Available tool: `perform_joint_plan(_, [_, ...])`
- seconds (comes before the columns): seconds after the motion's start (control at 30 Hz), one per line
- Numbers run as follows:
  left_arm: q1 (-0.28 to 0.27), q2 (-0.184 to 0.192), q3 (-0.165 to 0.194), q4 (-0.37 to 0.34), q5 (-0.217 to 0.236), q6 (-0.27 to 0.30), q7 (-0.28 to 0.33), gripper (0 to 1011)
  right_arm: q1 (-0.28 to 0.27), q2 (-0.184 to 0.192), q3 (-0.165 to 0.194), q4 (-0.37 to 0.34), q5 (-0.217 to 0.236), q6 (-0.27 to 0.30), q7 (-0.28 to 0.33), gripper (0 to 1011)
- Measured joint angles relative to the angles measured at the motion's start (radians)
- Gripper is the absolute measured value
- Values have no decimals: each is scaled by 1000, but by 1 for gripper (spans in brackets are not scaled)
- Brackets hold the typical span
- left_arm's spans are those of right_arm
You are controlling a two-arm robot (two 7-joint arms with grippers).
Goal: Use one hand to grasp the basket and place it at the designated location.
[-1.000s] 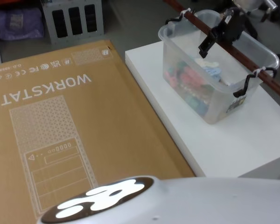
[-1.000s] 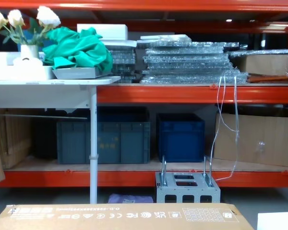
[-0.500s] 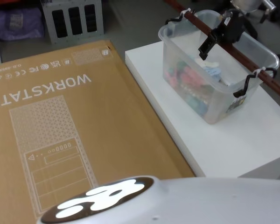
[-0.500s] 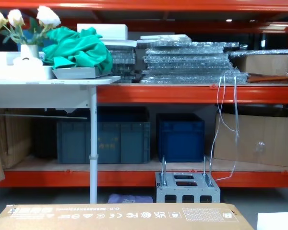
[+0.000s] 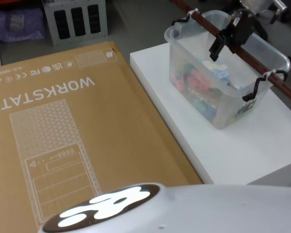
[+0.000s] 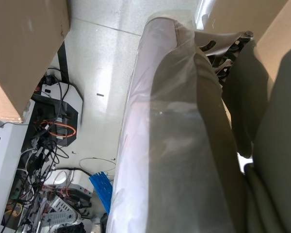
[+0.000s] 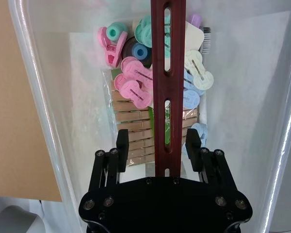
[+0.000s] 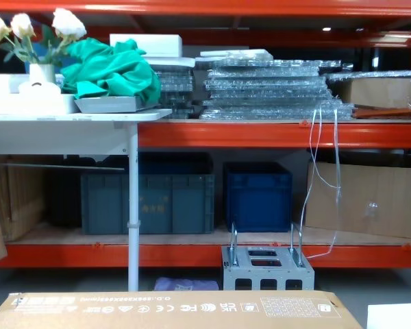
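Upright on the white table [image 5: 242, 150], toward its far end and well back from the near edge: the basket [image 5: 228, 116], clear-walled, with colourful plastic pieces [image 5: 199, 80] heaped on its floor. Beside the table, on the robot's left, a large flat cardboard box [image 5: 77, 121] printed WORKSTATION. Across the basket's open top, from the far rim to the near rim and out past it, the dark red-brown bar handle [image 5: 203, 23], tied at the near end with a white zip tie [image 5: 267, 74] above a black hook [image 5: 254, 92].

Over the middle of that handle, reaching in from the far right: the right gripper [image 5: 218, 46], parted and holding nothing.

In the right wrist view, looking straight down past the right gripper [image 7: 157, 141]: the handle [image 7: 177, 87] running lengthwise between the two black fingers [image 7: 122, 144], one on each side of it. Not centred: a plain gap to one finger, little or none to the other, with contact there hard to judge. No squeeze on the bar. Height of the fingertips against the bar not readable. Beneath the bar, inside the basket [image 7: 26, 58], pink, mint, pale-blue and cream pieces [image 7: 133, 87] lying over a block of tan slats.
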Motion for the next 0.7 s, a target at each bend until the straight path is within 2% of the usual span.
perform_joint_plan(0.1, [0,0,0,0,0,0,0,0,0,0,0,0,0,0,0,669])
perform_joint_plan(0.33, [0,0,0,0,0,0,0,0,-1,1,1,-1,0,0,-1,414])
perform_joint_plan(0.4, [0,0,0,0,0,0,0,0,-1,1,1,-1,0,0,-1,394])
perform_joint_plan(0.43, [0,0,0,0,0,0,0,0,-1,1,1,-1,0,0,-1,294])
perform_joint_plan(0.57, [0,0,0,0,0,0,0,0,-1,1,1,-1,1,0,-1,227])
perform_joint_plan(0.7, [0,0,0,0,0,0,0,0,-1,1,1,-1,1,0,-1,227])
